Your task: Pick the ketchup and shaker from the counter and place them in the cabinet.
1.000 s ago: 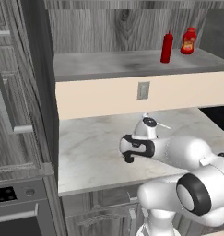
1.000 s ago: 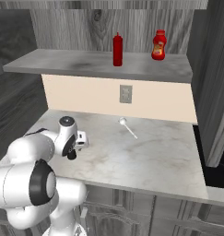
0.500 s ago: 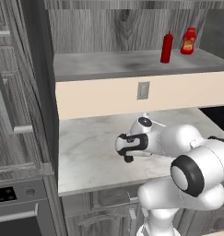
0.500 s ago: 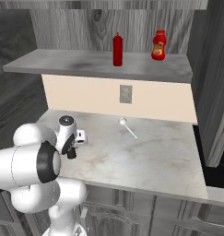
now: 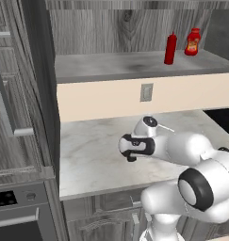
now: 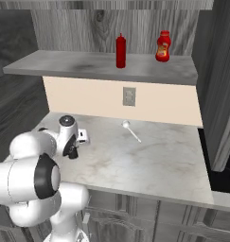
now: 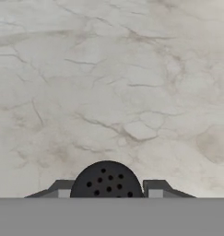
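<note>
Shaker [image 7: 107,180] hangs upright just off counter [image 7: 113,83] — holed top facing the camera — claw [image 7: 107,190] clamped on it.

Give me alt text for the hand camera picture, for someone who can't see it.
Looking down along the gripper, its two dark fingertips are shut on the shaker, a black rounded top dotted with small holes, at the bottom centre. Behind it spreads the counter, pale marble with faint brown-grey veins.

Cream backsplash [image 5: 102,96] carries one grey wall outlet [image 5: 146,92]. Dark panelled cupboard doors [image 5: 14,84] with a metal bar handle [image 5: 22,132] on left. Oven [image 5: 17,214] below, black cooktop [image 6: 220,172] at right.
</note>
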Controlling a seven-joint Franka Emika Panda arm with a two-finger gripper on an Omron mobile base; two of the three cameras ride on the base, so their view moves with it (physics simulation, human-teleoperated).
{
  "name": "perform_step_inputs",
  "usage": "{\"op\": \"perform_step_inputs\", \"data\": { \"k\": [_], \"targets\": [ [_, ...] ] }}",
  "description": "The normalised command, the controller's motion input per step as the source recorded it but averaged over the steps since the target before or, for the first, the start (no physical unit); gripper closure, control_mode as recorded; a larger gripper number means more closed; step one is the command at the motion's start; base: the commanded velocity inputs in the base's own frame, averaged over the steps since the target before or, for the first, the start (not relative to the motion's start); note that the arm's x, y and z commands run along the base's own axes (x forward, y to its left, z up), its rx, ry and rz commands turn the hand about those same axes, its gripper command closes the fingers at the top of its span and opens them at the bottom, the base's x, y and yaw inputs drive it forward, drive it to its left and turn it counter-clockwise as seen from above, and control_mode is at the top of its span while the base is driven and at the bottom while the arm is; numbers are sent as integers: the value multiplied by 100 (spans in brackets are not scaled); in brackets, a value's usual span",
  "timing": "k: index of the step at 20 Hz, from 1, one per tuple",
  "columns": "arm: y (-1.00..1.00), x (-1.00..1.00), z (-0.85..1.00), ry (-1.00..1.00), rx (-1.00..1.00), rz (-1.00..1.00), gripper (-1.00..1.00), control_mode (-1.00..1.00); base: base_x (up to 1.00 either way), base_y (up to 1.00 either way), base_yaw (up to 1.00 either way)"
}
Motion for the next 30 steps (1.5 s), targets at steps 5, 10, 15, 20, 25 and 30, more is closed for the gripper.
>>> {"op": "perform_step_inputs", "data": {
  "k": [5,10,15,20,25,30],
  "targets": [
    [0,-9,71,-13,0,-1,100,-100,0,0,0],
    [0,0,60,-2,0,-6,100,-100,0,0,0],
    [0,0,60,0,0,-8,100,-100,0,0,0],
    [0,0,58,0,0,-10,100,-100,0,0,0],
    [0,-1,61,0,0,-10,100,-100,0,0,0],
    [0,-13,59,0,0,-11,100,-100,0,0,0]
  ]
}}
